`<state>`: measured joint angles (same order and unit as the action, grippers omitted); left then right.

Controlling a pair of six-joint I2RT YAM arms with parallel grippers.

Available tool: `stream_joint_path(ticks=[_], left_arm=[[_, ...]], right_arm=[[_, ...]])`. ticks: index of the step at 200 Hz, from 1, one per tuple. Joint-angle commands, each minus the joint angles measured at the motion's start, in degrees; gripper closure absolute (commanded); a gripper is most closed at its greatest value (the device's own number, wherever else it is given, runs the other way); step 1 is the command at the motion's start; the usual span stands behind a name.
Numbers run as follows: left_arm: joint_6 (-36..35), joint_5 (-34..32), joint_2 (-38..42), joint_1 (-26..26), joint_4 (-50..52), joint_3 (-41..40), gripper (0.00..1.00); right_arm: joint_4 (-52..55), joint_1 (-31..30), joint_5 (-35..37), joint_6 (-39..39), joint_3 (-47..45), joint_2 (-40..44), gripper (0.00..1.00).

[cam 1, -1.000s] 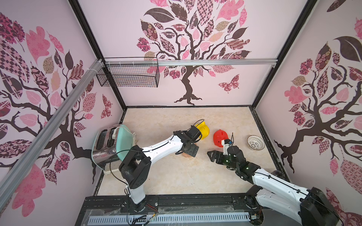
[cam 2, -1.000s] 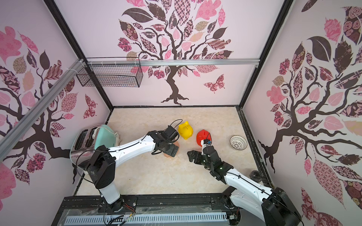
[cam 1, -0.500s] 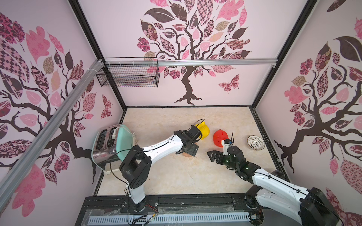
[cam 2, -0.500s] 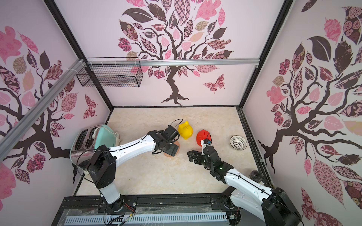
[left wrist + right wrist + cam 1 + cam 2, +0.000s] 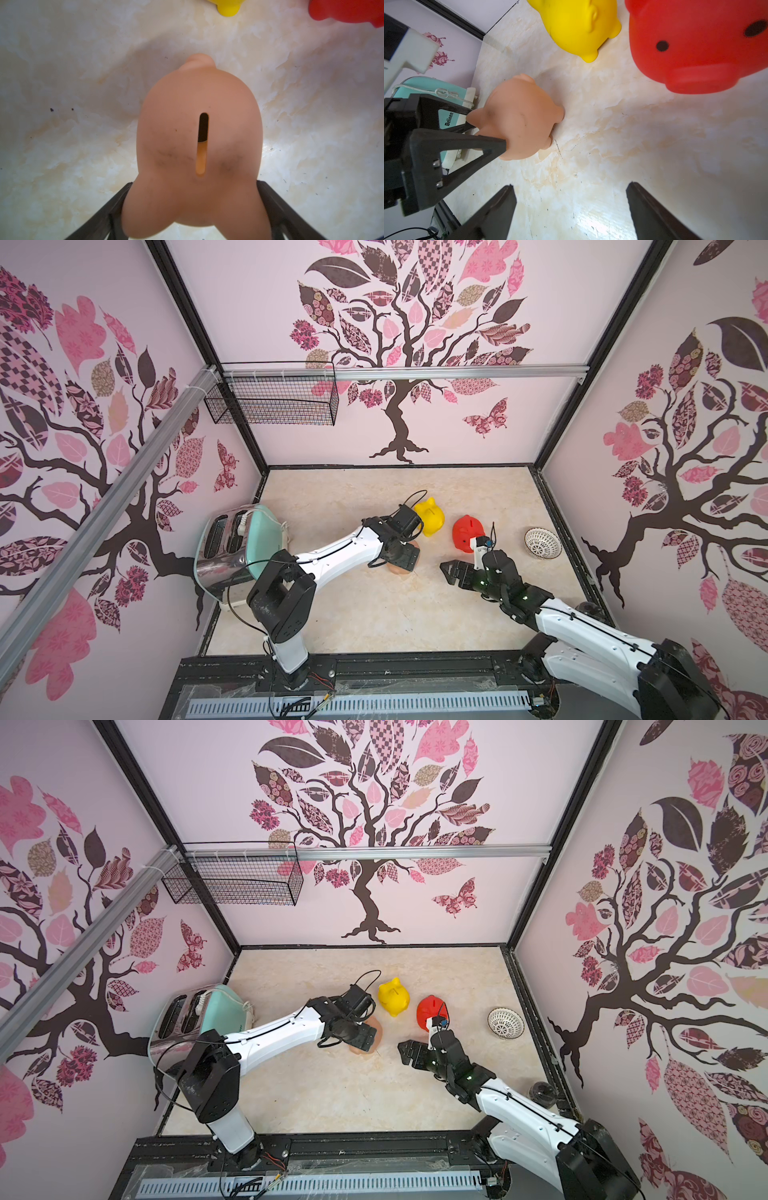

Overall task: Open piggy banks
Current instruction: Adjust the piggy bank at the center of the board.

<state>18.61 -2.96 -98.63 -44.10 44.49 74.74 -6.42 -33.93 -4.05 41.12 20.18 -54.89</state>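
A peach-tan piggy bank (image 5: 197, 135) stands on the table, slot side up, with my left gripper (image 5: 193, 185) shut on its flanks near the ears. Both top views show only a little of it (image 5: 398, 569) (image 5: 360, 1049) under the left gripper (image 5: 405, 558) (image 5: 365, 1038). In the right wrist view the left fingertips (image 5: 500, 145) press its side (image 5: 521, 116). The yellow piggy bank (image 5: 430, 516) (image 5: 577, 25) and the red one (image 5: 467, 533) (image 5: 695, 45) stand just behind. My right gripper (image 5: 451, 572) (image 5: 571, 186) hovers open and empty over bare table, in front of the red pig.
A mint-green toaster (image 5: 241, 543) lies at the left wall beside the left arm's base. A white lattice bowl (image 5: 542, 543) sits at the right edge. A wire basket (image 5: 270, 400) hangs on the back rail, above the table.
The left gripper's jaws have narrowed onto the peach piggy bank. The left arm has shifted slightly to the left, and the right gripper stays as it was.
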Motion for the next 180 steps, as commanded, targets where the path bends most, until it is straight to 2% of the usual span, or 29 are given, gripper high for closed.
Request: stream_joint_path(ticks=[1,20,73,120,151,180], left_arm=[[2.21,7.90,3.31,2.48,-4.84,-2.26,0.15],[3.89,12.05,5.04,3.87,-8.58,-4.92,0.15],[9.20,17.62,9.43,5.85,-17.76,-12.13,0.14],[14.22,22.31,12.06,7.15,-26.37,-18.62,0.13],[19.35,28.44,13.93,9.60,-36.09,-25.00,0.14],[22.64,32.33,14.95,11.89,-43.03,-30.11,0.13]], right_arm=[[1.04,0.27,1.05,-0.56,1.08,0.60,0.11],[0.64,0.27,0.42,-0.04,0.96,0.58,0.11],[-1.97,0.36,-2.99,1.00,0.89,-0.30,0.11],[-10.85,0.36,-7.28,6.19,-2.49,-1.20,0.10],[-16.60,0.35,-7.14,10.17,-3.84,-1.88,0.09],[-17.92,0.34,-7.16,10.73,-4.11,-2.83,0.09]])
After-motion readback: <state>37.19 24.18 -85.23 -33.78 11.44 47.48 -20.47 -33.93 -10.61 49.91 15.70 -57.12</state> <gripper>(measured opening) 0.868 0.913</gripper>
